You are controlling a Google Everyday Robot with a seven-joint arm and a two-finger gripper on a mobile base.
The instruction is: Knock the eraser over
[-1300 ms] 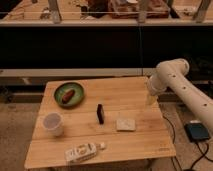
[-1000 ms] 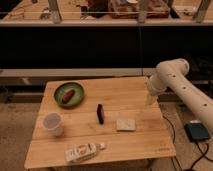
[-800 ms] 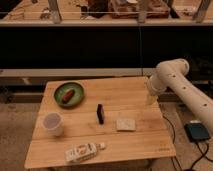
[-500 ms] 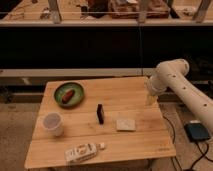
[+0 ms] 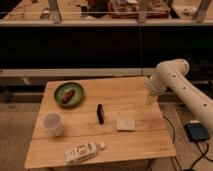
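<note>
The eraser (image 5: pixel 100 113) is a small narrow black block near the middle of the wooden table (image 5: pixel 125 92). My gripper (image 5: pixel 151 99) hangs from the white arm (image 5: pixel 172 80) over the table's right edge, well to the right of the eraser and apart from it.
A green plate (image 5: pixel 69 94) with a brown item sits at the back left. A pale cup (image 5: pixel 53 123) stands at the front left. A white printed carton (image 5: pixel 81 152) lies at the front edge. A beige square pad (image 5: pixel 126 123) lies right of the eraser. A dark device (image 5: pixel 198 131) sits on the floor at right.
</note>
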